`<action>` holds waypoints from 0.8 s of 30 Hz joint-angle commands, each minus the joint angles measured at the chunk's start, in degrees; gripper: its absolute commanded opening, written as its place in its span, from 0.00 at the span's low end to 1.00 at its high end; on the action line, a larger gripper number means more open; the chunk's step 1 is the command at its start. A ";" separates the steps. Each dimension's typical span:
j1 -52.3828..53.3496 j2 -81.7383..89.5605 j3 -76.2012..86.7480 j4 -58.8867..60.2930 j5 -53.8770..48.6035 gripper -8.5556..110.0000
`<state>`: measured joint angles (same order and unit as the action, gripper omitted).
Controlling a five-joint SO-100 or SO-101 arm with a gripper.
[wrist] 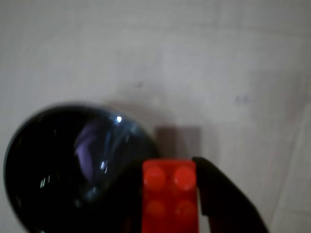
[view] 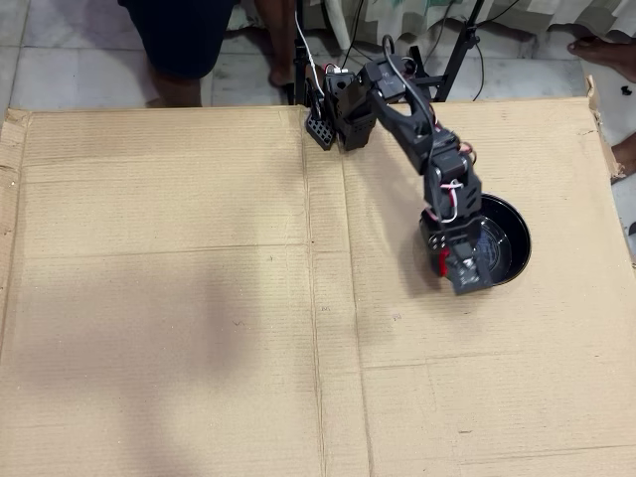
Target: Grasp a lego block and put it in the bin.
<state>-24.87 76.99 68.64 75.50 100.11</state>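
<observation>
In the wrist view the end effector (wrist: 171, 213) is holding the lego block (wrist: 170, 194) between its two fingers, which are closing narrowly on the brick's sides. The dark finger (wrist: 228, 199) on the view's right is pressing against the brick's right face; the other finger, on the view's left, is mostly lost in shadow against the dark bowl. The brick is showing its studded top to the camera, with two rows of round studs running away from the lens. It is casting a soft rectangular shadow on the counter (wrist: 204, 58) just beyond its far end.

The bin (wrist: 63, 165) is sitting to the left of the end effector in this view, its glossy black inside reflecting light spots and a purplish patch. Its rim is lying just beside the brick's left edge, so the brick is hanging above the counter at the bowl's edge and is not over its middle.

In the overhead view the arm (view: 407, 114) is reaching from its base at the far edge of the cardboard-covered counter (view: 179, 328) down toward the bin (view: 507, 234). The end effector (view: 452, 263) is hovering over the bowl's left rim as this view shows it, and a sliver of red from the lego block (view: 443, 262) is peeking out at its left side.
</observation>
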 commanded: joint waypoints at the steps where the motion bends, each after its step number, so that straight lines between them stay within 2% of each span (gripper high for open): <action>1: -2.81 5.19 -1.05 3.34 0.53 0.07; 11: -12.74 9.40 3.96 4.04 0.44 0.07; 19: -15.56 11.78 7.12 4.04 0.44 0.07; 24: -15.73 12.48 7.12 3.87 0.00 0.17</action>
<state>-40.25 86.31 76.03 79.89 100.11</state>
